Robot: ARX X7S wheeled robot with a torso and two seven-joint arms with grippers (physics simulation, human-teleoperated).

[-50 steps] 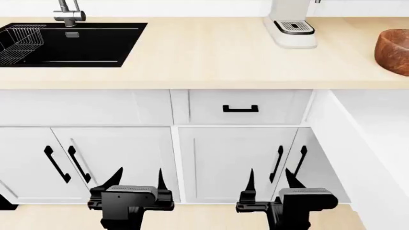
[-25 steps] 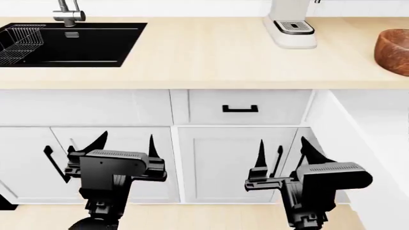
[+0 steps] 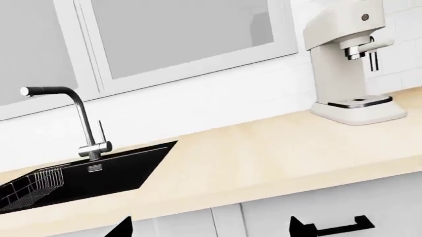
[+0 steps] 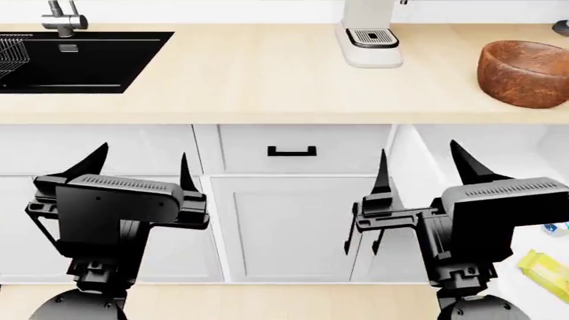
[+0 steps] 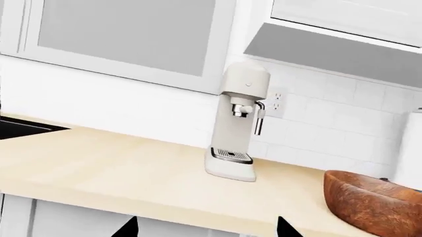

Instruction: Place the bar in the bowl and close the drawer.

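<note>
In the head view, the left gripper and the right gripper are seen raised in front of the white cabinets, each with its fingers spread wide and nothing between them. The bowl is set near the right end of the worktop, by the front edge. The drawer is seen pulled out below it, and the bar lies inside, close to a small cup.

In the left wrist view, a sink and a coffee machine are shown on the worktop, well apart.

In the right wrist view, the bowl is shown beside the coffee machine, not touching it.
</note>
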